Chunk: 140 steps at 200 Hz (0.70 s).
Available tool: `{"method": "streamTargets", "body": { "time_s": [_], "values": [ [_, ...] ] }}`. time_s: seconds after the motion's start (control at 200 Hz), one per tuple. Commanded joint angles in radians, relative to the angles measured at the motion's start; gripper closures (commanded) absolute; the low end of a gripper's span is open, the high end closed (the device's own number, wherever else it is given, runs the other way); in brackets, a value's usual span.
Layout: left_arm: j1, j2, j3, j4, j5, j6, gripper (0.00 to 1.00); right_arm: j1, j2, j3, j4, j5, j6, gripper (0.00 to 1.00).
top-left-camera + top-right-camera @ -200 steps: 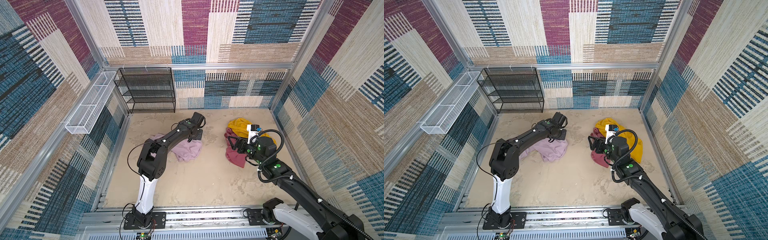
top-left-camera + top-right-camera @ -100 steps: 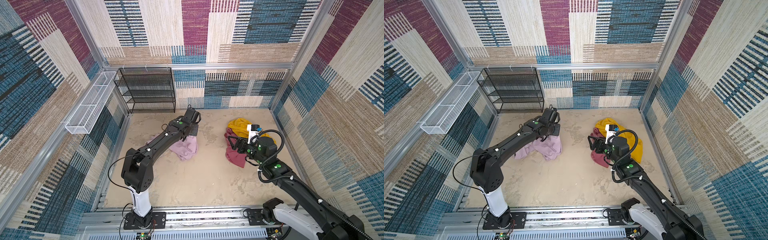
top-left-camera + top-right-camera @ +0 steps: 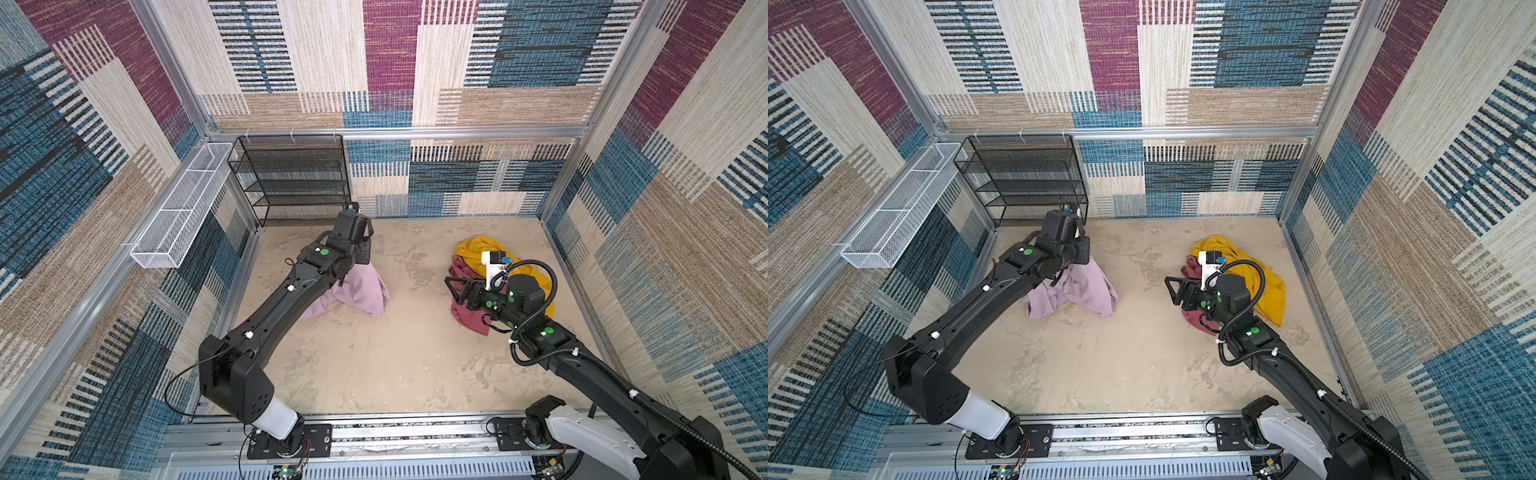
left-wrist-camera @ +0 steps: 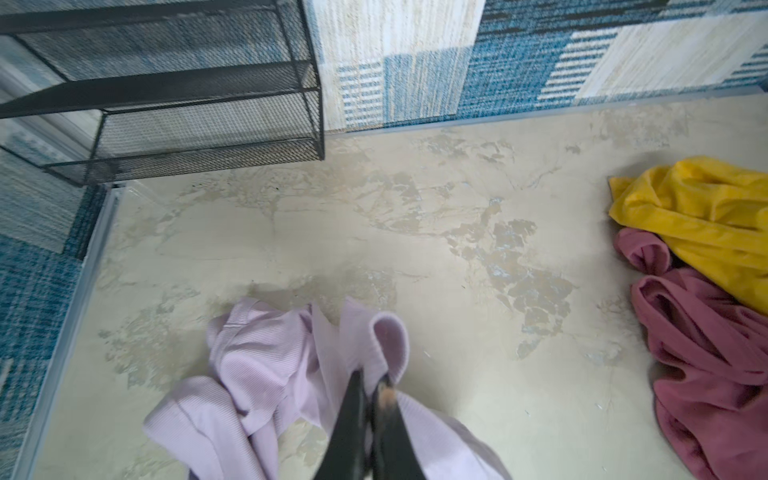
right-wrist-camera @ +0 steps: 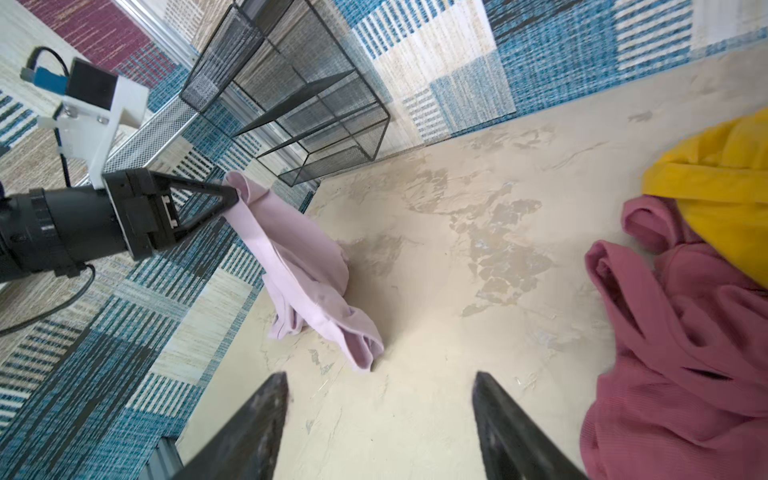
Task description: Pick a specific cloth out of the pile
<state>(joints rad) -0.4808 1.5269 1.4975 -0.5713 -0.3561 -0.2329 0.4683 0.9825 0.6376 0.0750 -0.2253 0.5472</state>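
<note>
Sandy surface [image 3: 395, 353]: the cloth [image 3: 361, 291] lies near its far left corner, well apart from the pile [image 3: 467, 255].
Your left gripper [image 5: 233, 195] pinches its top fold, the rest draping down onto the surface; your right gripper [image 5: 380, 382] gapes empty by the pile. Lifting looks like the left gripper's job.

Cloth [image 3: 361, 291] well left of pile [image 3: 471, 321]

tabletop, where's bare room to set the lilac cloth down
Bare: the wide strip between the lilac cloth and the rose-red cloth, plus the near half up to the front rail. Crowded: far right, where rose-red and yellow cloth heap.
</note>
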Motion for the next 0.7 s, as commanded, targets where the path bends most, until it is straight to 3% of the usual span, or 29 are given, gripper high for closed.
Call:
{"method": "streamTargets", "body": {
  "time_s": [0.0,0.27,0.696],
  "values": [
    [0.047,-0.054,-0.028,0.038,0.002,0.007,1.0,0.042,0.027,0.018,0.049,0.047,-0.012,0.27],
    [0.164,-0.121,-0.042,-0.005,0.017,0.012,1.0,0.114,0.119,0.067,0.075,0.058,-0.027,0.27],
    [0.302,-0.15,-0.096,-0.033,-0.037,0.029,1.0,0.142,0.229,0.143,0.088,0.04,-0.036,0.27]
  ]
}}
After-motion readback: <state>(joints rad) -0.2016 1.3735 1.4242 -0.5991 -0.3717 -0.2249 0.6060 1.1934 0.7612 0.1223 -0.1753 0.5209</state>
